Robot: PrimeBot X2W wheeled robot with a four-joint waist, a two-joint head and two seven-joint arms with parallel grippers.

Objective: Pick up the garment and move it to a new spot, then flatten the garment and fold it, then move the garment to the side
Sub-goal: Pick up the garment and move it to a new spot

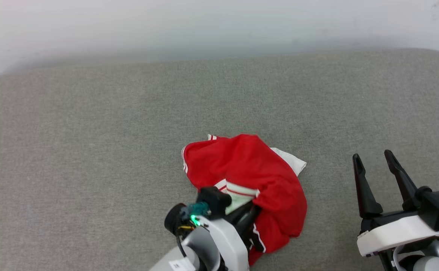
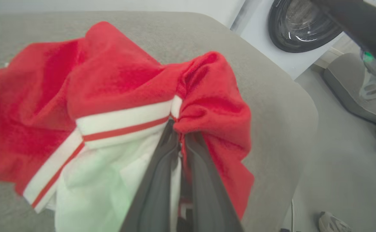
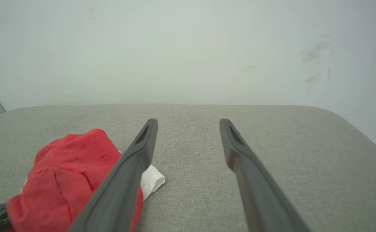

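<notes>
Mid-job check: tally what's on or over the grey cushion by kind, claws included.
Jerseys: 1, the red and white jersey, crumpled.
Claws: 2, the left claw shut on the jersey, the right claw open and apart from it.
Total: 3.

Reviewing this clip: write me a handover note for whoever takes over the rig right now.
Left gripper: shut on the jersey, by its striped trim.
Right gripper: open, holding nothing, off to the jersey's right and not touching it.
The jersey lies crumpled in a heap on the grey cushion.
Done: grasp taken.
Left: carry it to a new spot, flatten, fold, move it aside.
</notes>
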